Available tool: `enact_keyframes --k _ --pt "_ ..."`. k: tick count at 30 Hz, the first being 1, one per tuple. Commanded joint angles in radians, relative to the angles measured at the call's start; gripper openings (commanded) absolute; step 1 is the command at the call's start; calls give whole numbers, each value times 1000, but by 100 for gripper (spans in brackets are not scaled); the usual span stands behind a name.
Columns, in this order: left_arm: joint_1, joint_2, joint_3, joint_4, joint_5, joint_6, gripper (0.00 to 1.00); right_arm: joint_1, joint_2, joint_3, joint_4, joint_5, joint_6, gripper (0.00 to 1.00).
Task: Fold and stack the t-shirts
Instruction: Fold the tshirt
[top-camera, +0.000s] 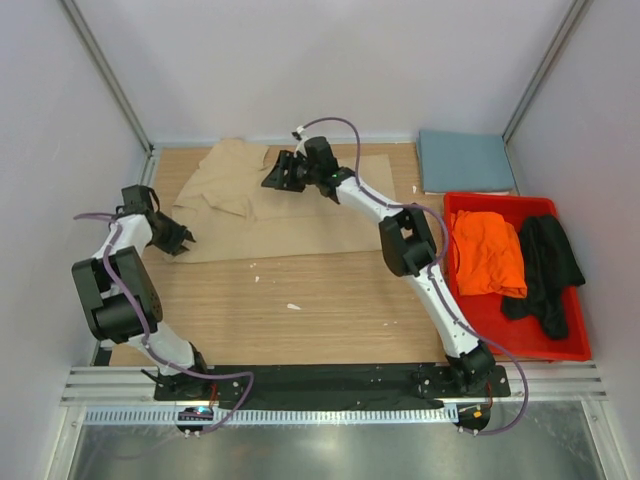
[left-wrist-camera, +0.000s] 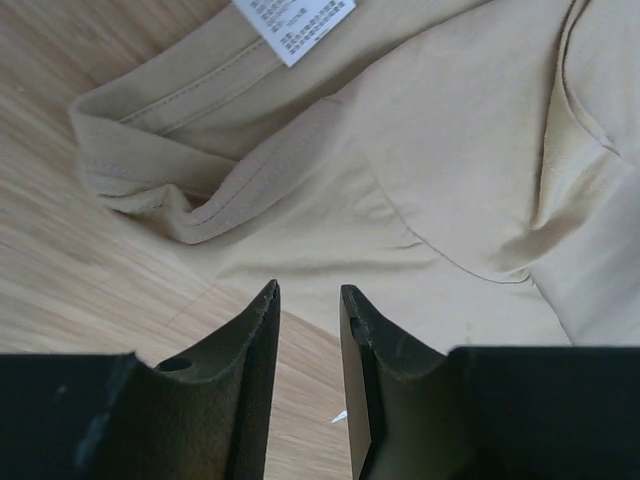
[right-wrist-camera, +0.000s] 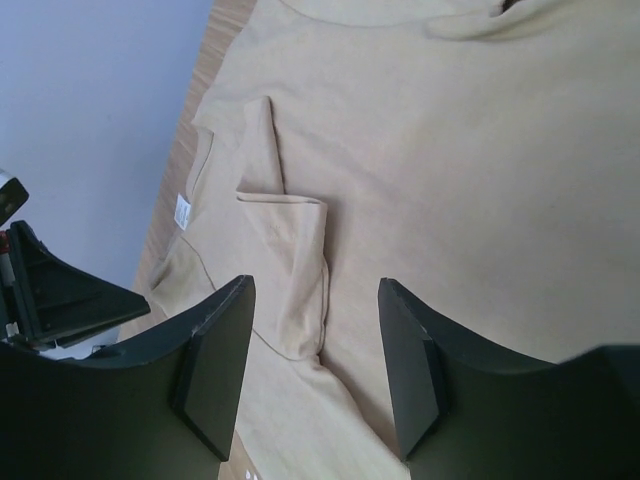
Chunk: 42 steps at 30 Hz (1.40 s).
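Note:
The tan-beige t-shirt (top-camera: 285, 205) lies spread and creased across the back of the table, a sleeve folded over at its left. My left gripper (top-camera: 182, 238) hovers at the shirt's near left edge. In the left wrist view its fingers (left-wrist-camera: 308, 290) stand a narrow gap apart with only bare wood and the cloth's edge (left-wrist-camera: 430, 170) between them. My right gripper (top-camera: 280, 172) is over the shirt's back part. It stands open (right-wrist-camera: 315, 285) above a folded sleeve (right-wrist-camera: 290, 260). A slate blue-grey t-shirt (top-camera: 465, 160) lies folded at the back right. The orange t-shirt (top-camera: 487, 252) and the black t-shirt (top-camera: 545, 265) lie bunched in the bin.
A red plastic bin (top-camera: 520, 345) stands along the right side of the table. White walls and metal posts close in the back and both sides. A white care label (left-wrist-camera: 295, 20) shows on the tan shirt's collar. Small white specks (top-camera: 292, 306) lie on the wood.

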Motion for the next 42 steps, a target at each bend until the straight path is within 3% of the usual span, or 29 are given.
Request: enact_keyframes --k 1,6,9,11,15,18,21,27,34,42 --pt "37 -65 -41 28 -1 8 31 25 39 97 86 17 45 58" --pt "53 -117 -93 16 -24 52 28 51 -83 -22 -63 109 -43 56" --pt "54 -129 -84 -7 -61 83 31 52 -122 35 -383 177 -105 56" --pt "58 -129 -67 -26 -56 98 31 52 -160 36 -486 213 -170 57" --pt "59 -151 -32 -47 -95 126 34 48 -329 -168 -563 334 -259 60" --pt "85 -103 34 -119 -136 175 41 45 -410 -228 -690 361 -326 61" --pt "107 -48 84 -141 -151 233 43 32 -522 -396 -693 376 -356 62" --pt "108 26 106 -119 -80 315 30 -34 -691 -729 -559 318 -348 62" --pt "105 15 69 -85 -17 364 33 -116 -713 -806 -538 267 -366 62" --pt "107 104 109 -81 -1 371 33 -142 -693 -800 -534 227 -368 61"
